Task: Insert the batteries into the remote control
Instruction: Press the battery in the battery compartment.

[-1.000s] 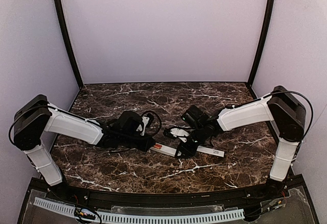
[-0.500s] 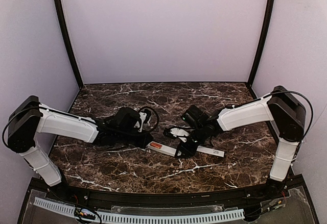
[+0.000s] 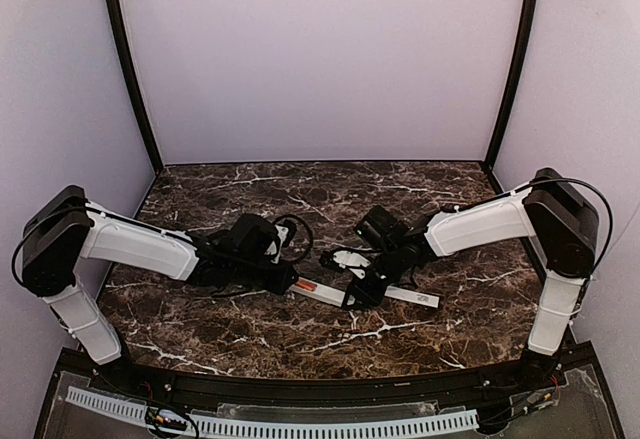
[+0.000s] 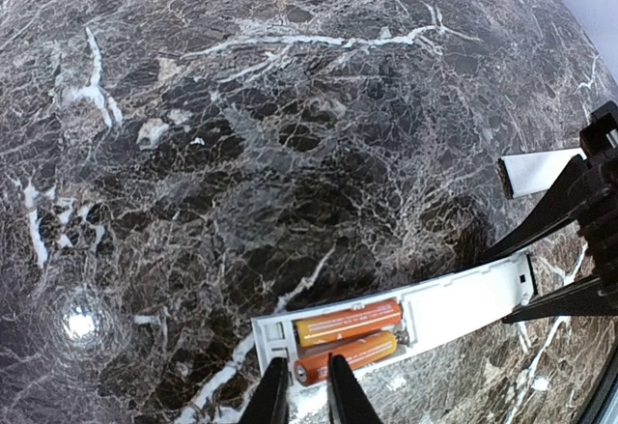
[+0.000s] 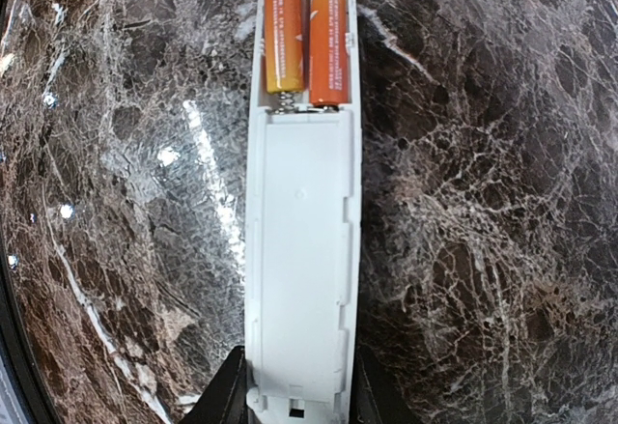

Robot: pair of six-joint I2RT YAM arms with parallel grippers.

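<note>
The white remote control lies on the marble table, recess up. In the right wrist view my right gripper is shut on the remote's sides near one end. Two orange batteries lie side by side in the recess. In the left wrist view the far battery sits level. The near battery lies slightly slanted, its dark-tipped end at the remote's edge. My left gripper hovers right over that end, fingers almost together with a narrow gap. In the top view it is at the remote's left end.
A thin flat white cover strip lies on the table just beyond the remote, beside the right arm; it also shows in the top view. Black cables loop behind the left wrist. Dark marble surrounds the remote.
My left gripper drew back a little to the left, then came back right to the remote's battery end. The right arm and the remote have not moved.
</note>
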